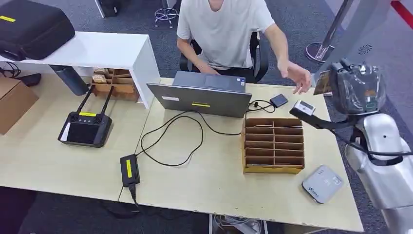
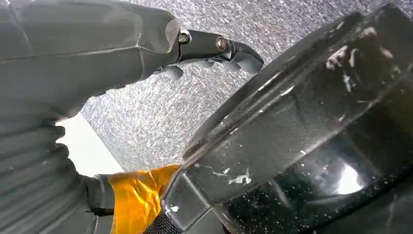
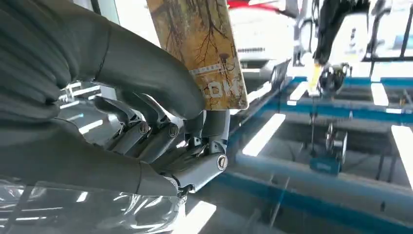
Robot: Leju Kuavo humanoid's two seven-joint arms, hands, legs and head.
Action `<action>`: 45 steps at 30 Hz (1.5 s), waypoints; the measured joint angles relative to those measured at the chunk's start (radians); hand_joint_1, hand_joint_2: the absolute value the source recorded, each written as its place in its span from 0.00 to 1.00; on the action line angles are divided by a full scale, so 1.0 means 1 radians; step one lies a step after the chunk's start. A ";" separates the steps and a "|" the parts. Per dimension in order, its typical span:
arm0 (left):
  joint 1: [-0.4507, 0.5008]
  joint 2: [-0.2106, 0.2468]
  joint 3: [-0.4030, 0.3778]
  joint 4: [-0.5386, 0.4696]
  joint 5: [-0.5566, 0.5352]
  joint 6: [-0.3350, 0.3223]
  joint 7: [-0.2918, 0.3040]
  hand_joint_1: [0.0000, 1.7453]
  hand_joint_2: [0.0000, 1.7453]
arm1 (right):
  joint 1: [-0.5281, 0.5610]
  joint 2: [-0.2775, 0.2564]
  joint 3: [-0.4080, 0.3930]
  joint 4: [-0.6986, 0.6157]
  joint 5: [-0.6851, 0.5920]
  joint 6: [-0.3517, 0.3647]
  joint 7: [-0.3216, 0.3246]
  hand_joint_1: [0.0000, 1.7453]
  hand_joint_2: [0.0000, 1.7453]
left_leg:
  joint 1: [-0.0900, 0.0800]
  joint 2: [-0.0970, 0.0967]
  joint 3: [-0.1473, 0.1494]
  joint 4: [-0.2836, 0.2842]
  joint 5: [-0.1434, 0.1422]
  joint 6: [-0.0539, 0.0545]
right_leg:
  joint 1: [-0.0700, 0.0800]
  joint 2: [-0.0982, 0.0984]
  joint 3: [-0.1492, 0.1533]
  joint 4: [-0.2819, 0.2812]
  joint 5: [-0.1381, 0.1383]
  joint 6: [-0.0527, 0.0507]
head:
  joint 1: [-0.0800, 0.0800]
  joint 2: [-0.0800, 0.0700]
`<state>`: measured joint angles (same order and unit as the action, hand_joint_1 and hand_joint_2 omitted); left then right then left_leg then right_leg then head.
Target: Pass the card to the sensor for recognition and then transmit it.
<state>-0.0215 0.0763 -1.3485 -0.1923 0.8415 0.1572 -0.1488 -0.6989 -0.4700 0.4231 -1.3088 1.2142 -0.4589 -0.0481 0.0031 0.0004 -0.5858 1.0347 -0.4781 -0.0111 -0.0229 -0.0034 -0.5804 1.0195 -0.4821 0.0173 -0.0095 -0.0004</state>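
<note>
Head view, nearest items first:
Card reader: grey-white sensor pad [image 1: 322, 183], flat on the table [image 1: 209, 180] near its front right corner.
Power brick: black adapter with yellow label [image 1: 129, 170], at the front edge, its cable looping back toward the laptop.
Slotted box: brown cardboard organiser [image 1: 273, 145], compartments in two columns, just behind the sensor pad.
Remote controller: black unit with two antennas [image 1: 85, 127], on the left table.
Right hand: raised at the table's right side [image 1: 351, 87], beyond the organiser; it grips the card between thumb and fingers.
Card: yellow-brown, tree-patterned [image 3: 204, 48], held above the curled fingers [image 3: 160, 141] in the right wrist view (its edge also shows beside the hand, [image 1: 323, 83]).
Laptop: grey, open, its lid's back toward the robot [image 1: 199, 100]; a small black device [image 1: 278, 100] lies to its right.
Person: seated behind the laptop in a white shirt [image 1: 224, 29], one hand [image 1: 299, 78] reaching out near the card.
Left hand: seen over grey carpet [image 2: 209, 53]; open, holding nothing.
</note>
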 joint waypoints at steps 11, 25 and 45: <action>-0.005 0.001 -0.002 0.000 -0.023 -0.011 -0.001 0.00 1.00 | -0.196 0.008 0.078 0.078 0.014 0.062 0.008 1.00 1.00 | 0.000 -0.001 0.000 0.000 0.000 0.000 | 0.000 0.000 0.000 0.000 0.000 0.000 | 0.000 0.000; -0.005 0.002 -0.003 0.000 -0.026 -0.013 -0.001 0.00 1.00 | -0.227 0.023 0.121 0.127 0.017 0.064 0.010 1.00 1.00 | 0.000 -0.001 -0.001 0.000 0.000 0.000 | 0.000 -0.001 0.000 0.000 0.000 0.000 | 0.000 0.000; -0.007 0.006 -0.002 0.000 -0.032 -0.029 -0.008 0.00 1.00 | -0.232 0.026 0.189 0.160 0.001 0.061 0.026 0.00 1.00 | 0.000 0.000 0.000 0.000 0.000 0.000 | 0.000 0.000 0.000 0.000 0.000 0.000 | 0.000 0.000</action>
<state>-0.0285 0.0828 -1.3508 -0.1923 0.8091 0.1282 -0.1564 -0.9305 -0.4444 0.6119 -1.1486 1.2150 -0.3975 -0.0221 0.0032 -0.0001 -0.5861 1.0349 -0.4782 -0.0111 -0.0228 -0.0038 -0.5807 1.0194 -0.4821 0.0173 -0.0095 -0.0004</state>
